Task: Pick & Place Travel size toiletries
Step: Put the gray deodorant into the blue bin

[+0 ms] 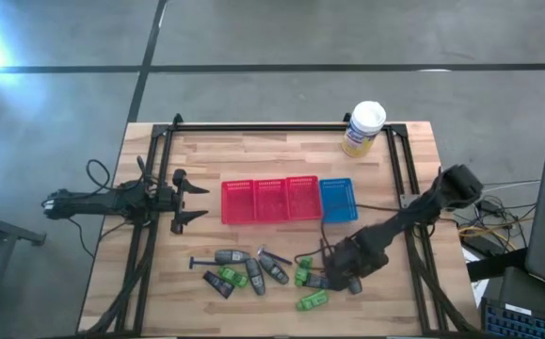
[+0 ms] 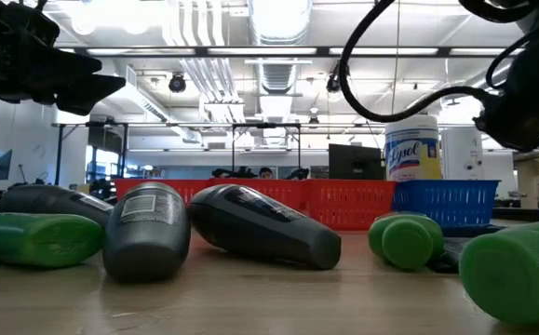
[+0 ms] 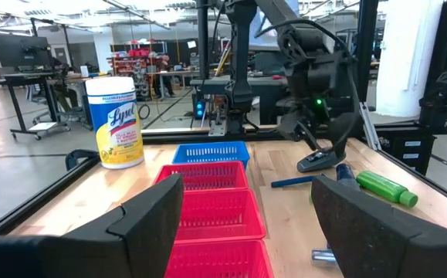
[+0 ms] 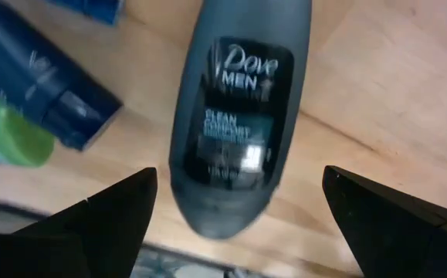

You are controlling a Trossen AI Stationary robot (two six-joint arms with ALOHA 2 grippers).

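between the right gripper's [image 4: 235,205] wide-open, empty fingers lies a grey oval bottle [image 4: 235,116] labelled dove men.

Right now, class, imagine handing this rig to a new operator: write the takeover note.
Left tool: open, idle left of the red baskets, holding nothing.
Right tool: open, low over a grey Dove bottle, not gripping it.
Toiletries: all lying loose on the table's near side.
Done: nothing placed; red baskets and blue basket look empty.
Left: grip the bottle, then move every item.
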